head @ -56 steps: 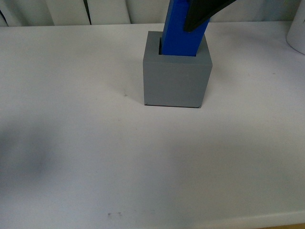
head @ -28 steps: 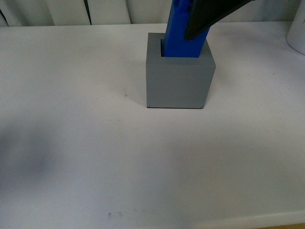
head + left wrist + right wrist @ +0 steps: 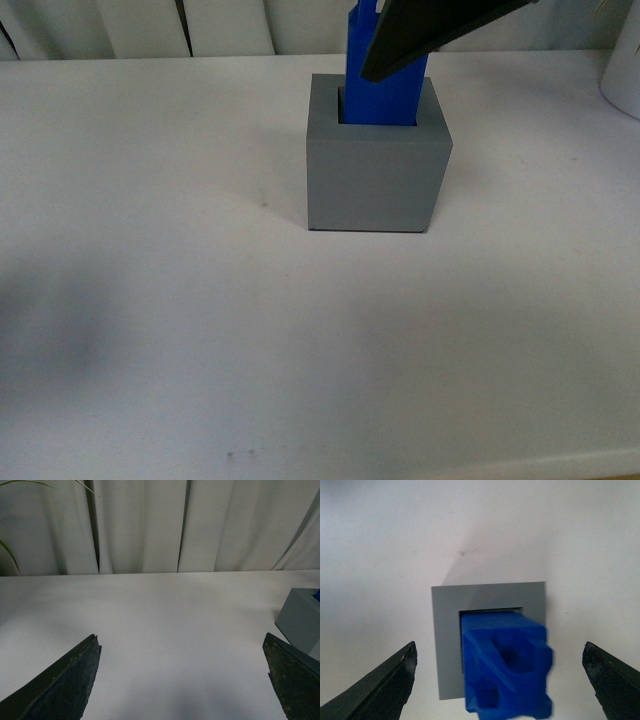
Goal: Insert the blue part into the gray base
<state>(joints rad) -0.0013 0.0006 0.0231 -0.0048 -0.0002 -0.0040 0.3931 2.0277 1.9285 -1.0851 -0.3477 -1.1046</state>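
Note:
The gray base (image 3: 378, 175) stands on the white table (image 3: 200, 300), at the back and a little right of the middle. The blue part (image 3: 385, 90) sits upright in its square recess, its upper half sticking out. In the right wrist view the blue part (image 3: 505, 672) shows from above inside the gray base (image 3: 447, 640), off toward one side of the recess. My right gripper (image 3: 499, 646) hangs open above it, fingers wide on either side and touching nothing; one dark finger (image 3: 425, 30) crosses the blue part's top. My left gripper (image 3: 181, 637) is open and empty over bare table, the gray base (image 3: 300, 620) off to one side.
A white rounded object (image 3: 625, 70) stands at the table's far right edge. Pale curtains (image 3: 150, 25) hang behind the table. A plant leaf (image 3: 7, 550) shows in the left wrist view. The table's front edge (image 3: 560, 465) runs along the bottom right.
The blue part has straightened from a lean and sunk lower into the base. The base has shifted slightly right. The right finger has moved left and slightly down, further across the part.

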